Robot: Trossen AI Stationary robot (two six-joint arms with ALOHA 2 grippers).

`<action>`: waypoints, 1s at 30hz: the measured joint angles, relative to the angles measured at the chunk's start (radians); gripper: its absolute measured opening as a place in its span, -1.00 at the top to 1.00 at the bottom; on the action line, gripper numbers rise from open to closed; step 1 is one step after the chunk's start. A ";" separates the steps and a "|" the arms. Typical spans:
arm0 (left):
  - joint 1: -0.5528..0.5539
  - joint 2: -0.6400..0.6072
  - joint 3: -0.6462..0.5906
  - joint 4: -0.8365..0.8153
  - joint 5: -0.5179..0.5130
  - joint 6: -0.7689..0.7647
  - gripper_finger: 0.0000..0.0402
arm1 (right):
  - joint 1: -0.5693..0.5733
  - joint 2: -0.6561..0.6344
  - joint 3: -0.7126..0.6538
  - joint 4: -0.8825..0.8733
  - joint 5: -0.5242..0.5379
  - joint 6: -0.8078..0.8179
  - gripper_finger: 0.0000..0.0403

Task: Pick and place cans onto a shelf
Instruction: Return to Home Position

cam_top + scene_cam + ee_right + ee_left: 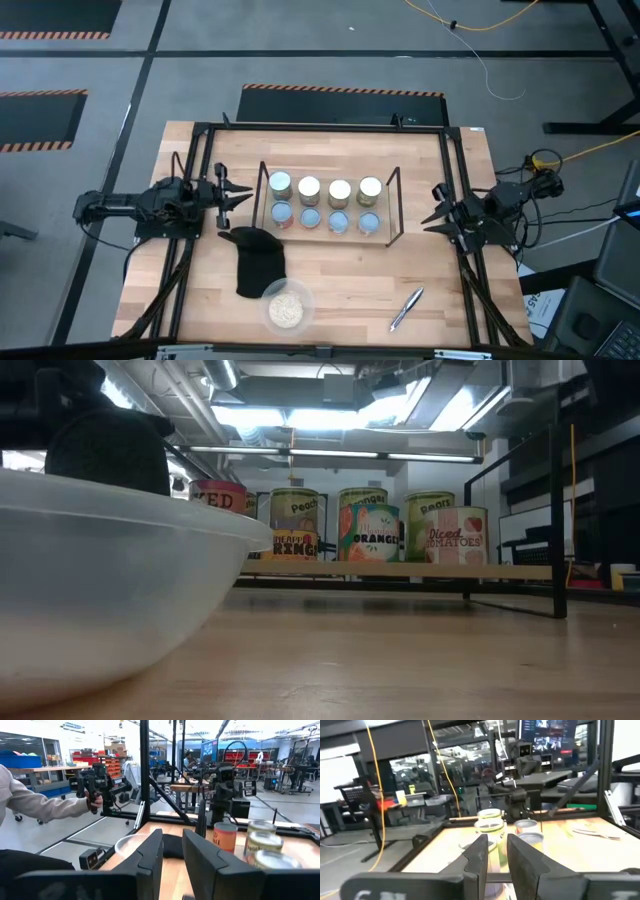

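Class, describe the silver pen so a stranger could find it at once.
On the wooden table, find the shelf of cans at its middle. On the bowl's side of the shelf, nearer the right arm, lies the pen: slim, silvery, flat, unlike the round clear bowl.

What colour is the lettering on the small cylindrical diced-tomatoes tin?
Red; the tin shows best in low view.

Bright ceiling strip lights [300, 415] glare above the shelf [400, 572]; a soft shadow lies beneath it on the bench [400, 660].
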 joint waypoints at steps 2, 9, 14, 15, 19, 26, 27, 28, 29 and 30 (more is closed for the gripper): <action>0.024 0.000 0.000 -0.006 0.038 -0.012 0.68 | 0.000 -0.027 -0.037 0.016 0.000 0.000 0.61; 0.093 0.000 0.000 -0.038 0.234 -0.039 0.68 | -0.012 -0.027 -0.110 0.064 0.003 -0.003 0.61; 0.119 0.000 0.000 -0.098 0.262 -0.074 0.68 | -0.025 -0.026 -0.150 0.068 0.003 -0.002 0.61; 0.124 0.000 0.000 -0.108 0.262 -0.077 0.68 | -0.028 -0.026 -0.158 0.070 0.003 0.001 0.61; 0.132 0.000 0.000 -0.119 0.263 -0.082 0.68 | -0.046 -0.027 -0.184 0.074 0.005 0.002 0.61; 0.132 0.000 0.000 -0.119 0.265 -0.083 0.68 | -0.096 -0.025 -0.209 0.122 0.023 -0.033 0.61; 0.132 0.000 0.000 -0.119 0.267 -0.089 0.68 | -0.108 -0.025 -0.209 0.120 0.038 -0.039 0.61; 0.132 0.000 0.000 -0.119 0.267 -0.093 0.68 | -0.119 -0.024 -0.209 0.122 0.057 -0.044 0.61; 0.132 0.000 0.000 -0.119 0.267 -0.098 0.68 | -0.131 -0.024 -0.209 0.124 0.075 -0.050 0.61; 0.132 0.000 0.000 -0.120 0.267 -0.100 0.68 | -0.144 -0.024 -0.209 0.125 0.080 -0.055 0.61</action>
